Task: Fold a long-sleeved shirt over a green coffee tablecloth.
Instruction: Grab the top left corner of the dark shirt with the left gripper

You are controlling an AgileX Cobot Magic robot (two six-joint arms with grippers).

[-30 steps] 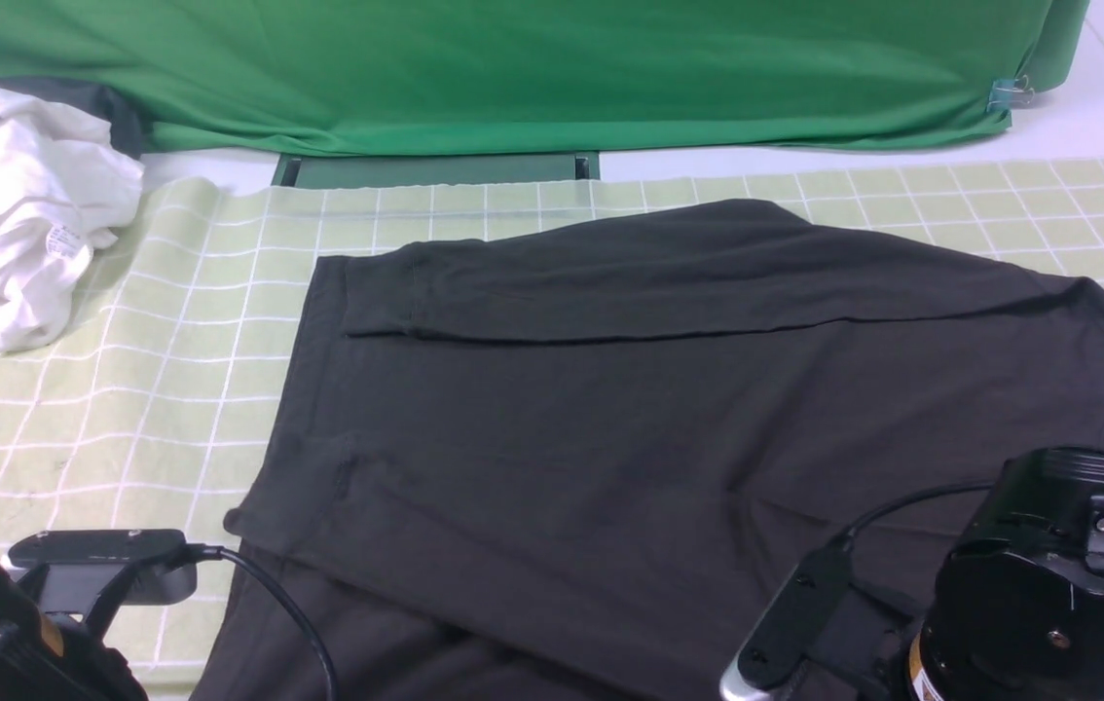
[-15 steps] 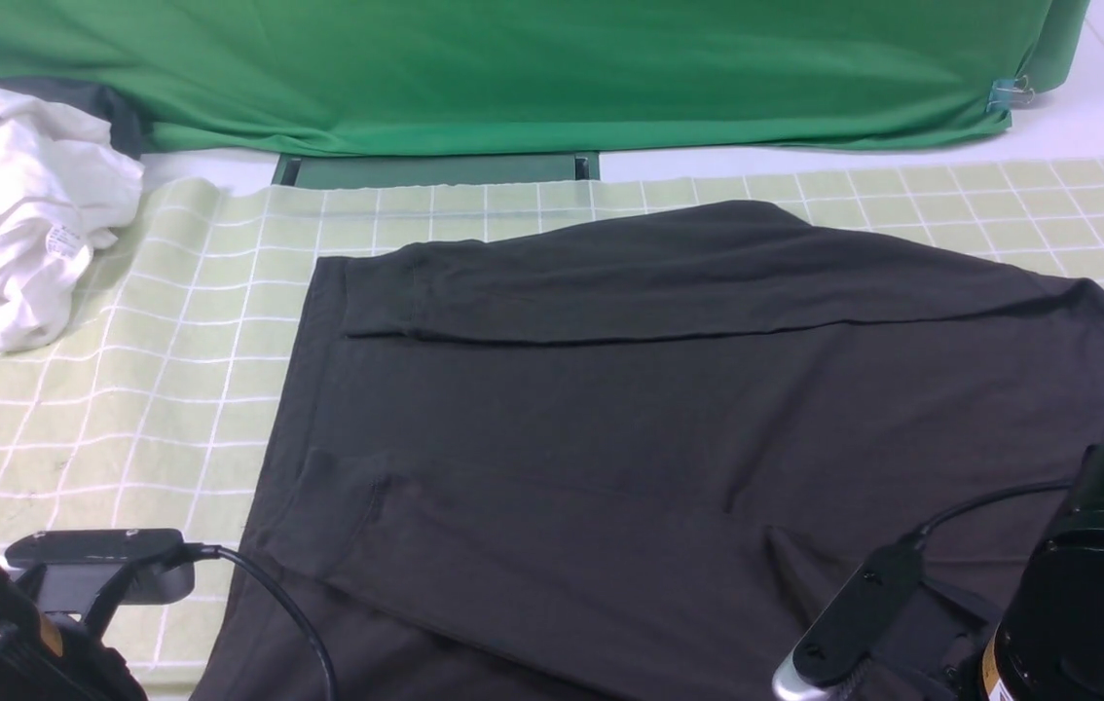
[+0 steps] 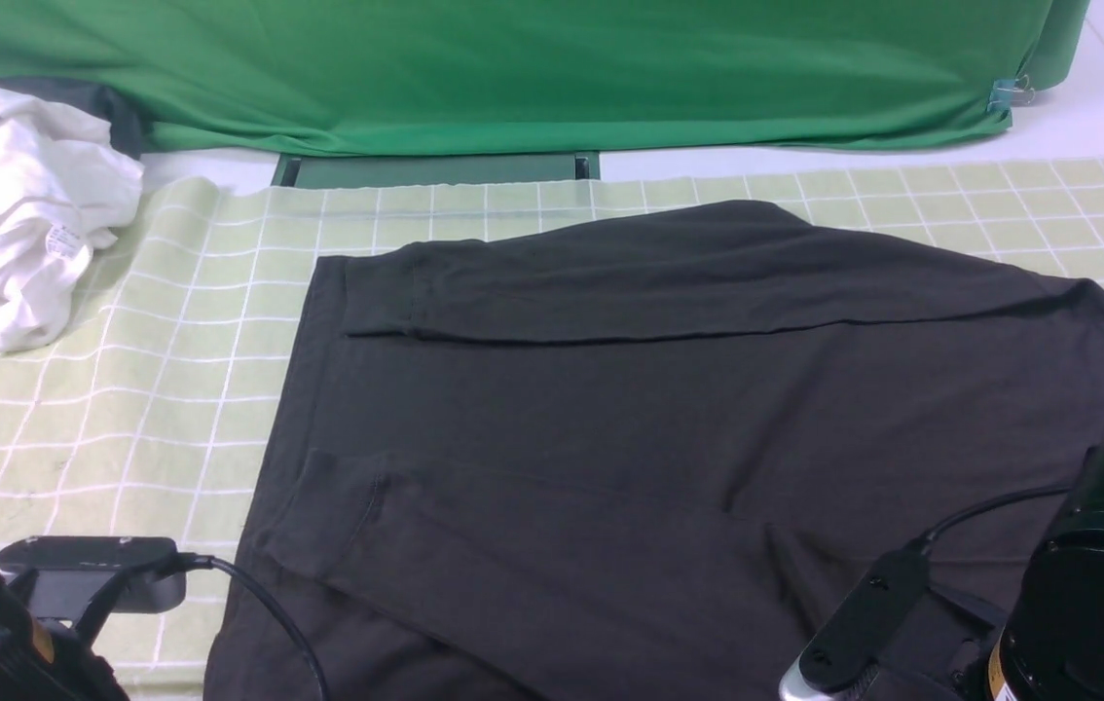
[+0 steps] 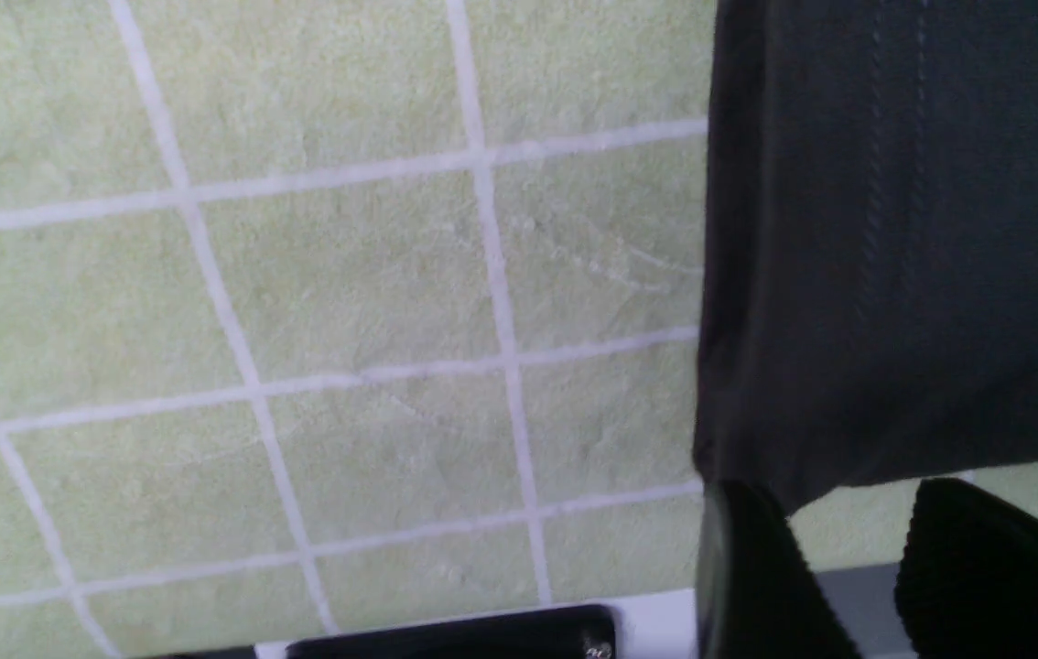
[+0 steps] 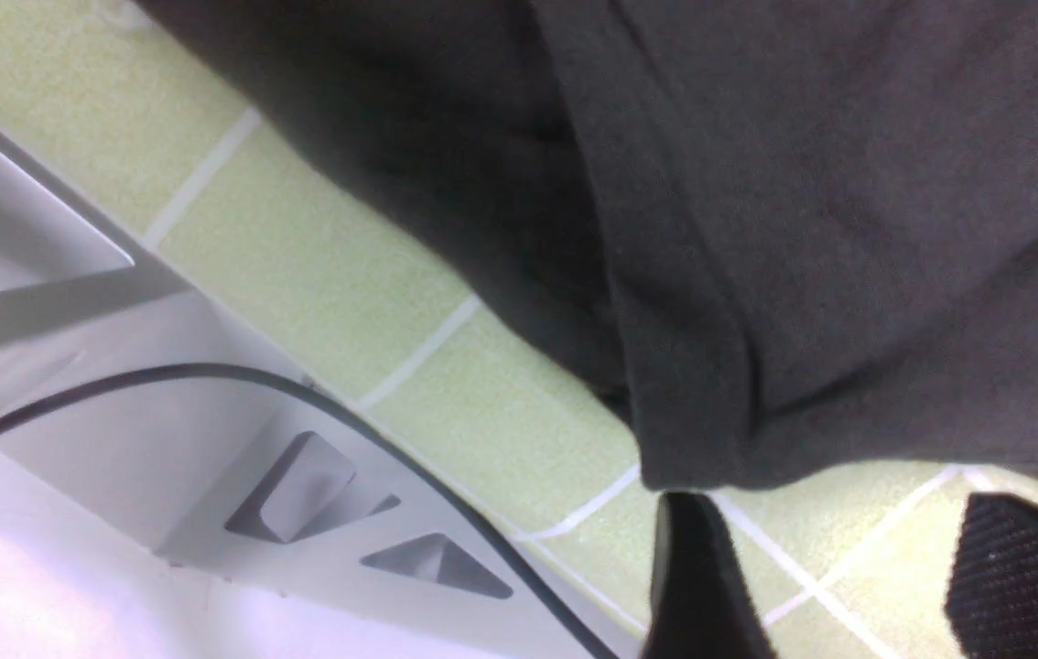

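Observation:
The black long-sleeved shirt [image 3: 610, 409] lies spread on the pale yellow-green grid tablecloth [image 3: 172, 341], with one sleeve folded across its far part and one across its near part. No logo shows. The left arm [image 3: 26, 623] sits at the shirt's near left corner and the right arm [image 3: 1087, 584] over its near right part; both hide their grippers in the front view. In the left wrist view the left gripper [image 4: 835, 494] is open, its tips at the shirt's [image 4: 894, 229] hem. The right gripper [image 5: 835, 503] is open over the tablecloth [image 5: 345, 275], just short of the shirt's [image 5: 803, 229] edge.
A crumpled white garment [image 3: 17, 204] lies at the far left on the tablecloth. Plain bright green fabric [image 3: 513, 68] hangs along the back, held by a clip [image 3: 1005, 94]. The white table frame [image 5: 116, 384] and a black cable [image 5: 345, 412] run beside the near edge.
The right arm has drawn back to the right and slightly higher. The near sleeve fold has settled flat on the shirt. The left arm has dropped slightly.

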